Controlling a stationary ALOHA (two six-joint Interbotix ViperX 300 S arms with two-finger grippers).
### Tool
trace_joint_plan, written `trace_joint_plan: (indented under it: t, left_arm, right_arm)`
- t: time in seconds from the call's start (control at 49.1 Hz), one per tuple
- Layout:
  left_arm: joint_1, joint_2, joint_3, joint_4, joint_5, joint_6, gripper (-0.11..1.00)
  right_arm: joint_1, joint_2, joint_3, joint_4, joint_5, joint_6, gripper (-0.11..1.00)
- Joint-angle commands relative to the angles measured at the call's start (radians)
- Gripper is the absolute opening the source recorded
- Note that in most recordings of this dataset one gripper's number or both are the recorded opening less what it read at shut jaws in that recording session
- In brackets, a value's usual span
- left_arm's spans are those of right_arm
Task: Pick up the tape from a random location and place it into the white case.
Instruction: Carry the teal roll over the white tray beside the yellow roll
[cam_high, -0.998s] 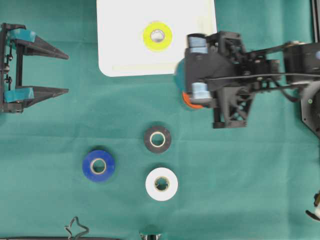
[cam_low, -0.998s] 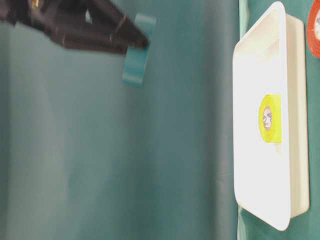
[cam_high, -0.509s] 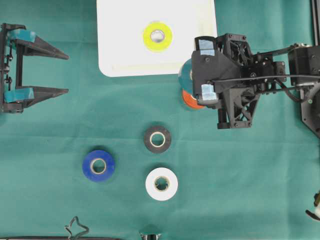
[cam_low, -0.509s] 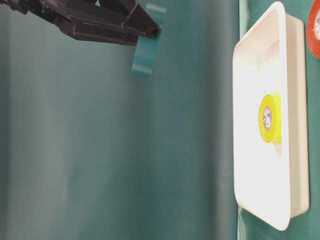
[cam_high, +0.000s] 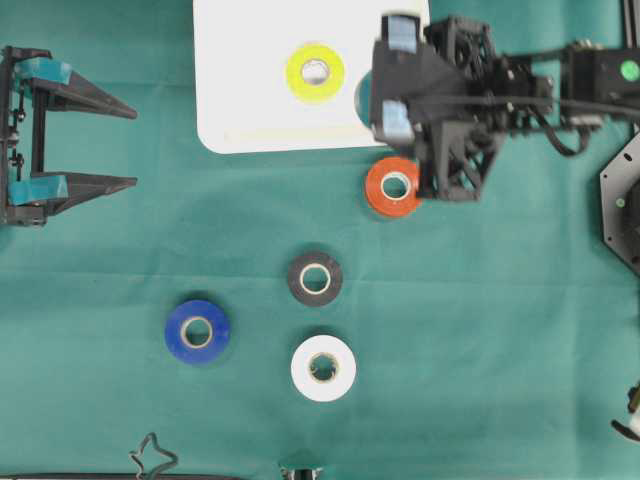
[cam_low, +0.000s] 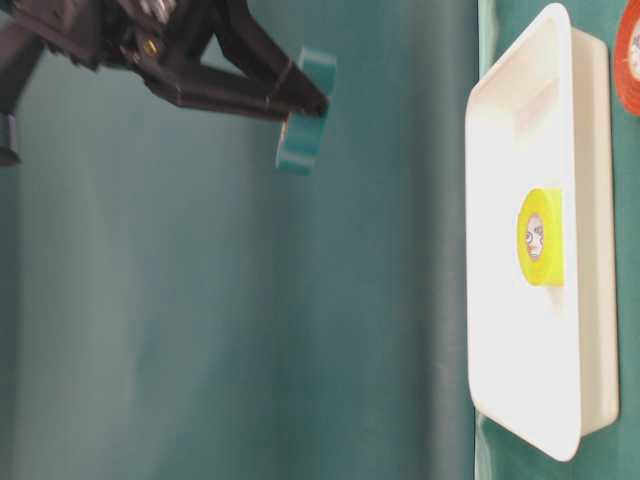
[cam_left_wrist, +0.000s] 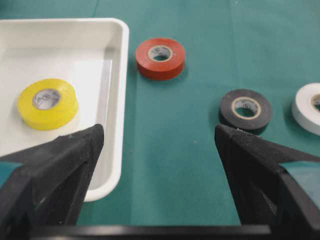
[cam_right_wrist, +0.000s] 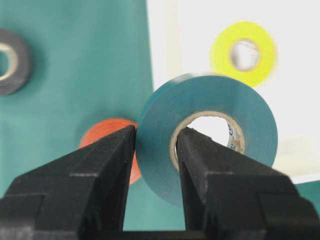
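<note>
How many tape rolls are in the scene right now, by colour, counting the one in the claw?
Yellow roll, in the white case: 1
Teal roll, held in the right claw: 1
Orange roll: 1
Black roll: 1
Blue roll: 1
White roll: 1
Total: 6

case (cam_high: 250, 110): bare floor around yellow roll (cam_high: 315, 72) | cloth (cam_high: 500, 330): orange (cam_high: 392, 187), black (cam_high: 315, 278), white (cam_high: 323, 368), blue (cam_high: 197, 331) rolls spaced apart, gaps passable
</note>
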Motion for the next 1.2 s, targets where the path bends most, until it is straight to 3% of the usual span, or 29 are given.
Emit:
trace_joint_plan:
  t: [0.0,0.428,1.181]
  left_arm:
    - [0.002,0.003,-0.012,0.000,-0.005,0.000,0.96]
    - [0.002,0.003,-0.012,0.000,-0.005,0.003,0.96]
    - [0.002,0.003,-0.012,0.000,-0.003,0.002,0.96]
  right_arm:
    - [-0.049,0.008,-0.041,-0.005,-0.015,-0.005,0.29]
    - [-0.207,0.063,-0.094,-0.005,-0.032,-0.020,0.29]
    - [-0.210,0.067,-0.092,-0.005,-0.029,-0.018,0.29]
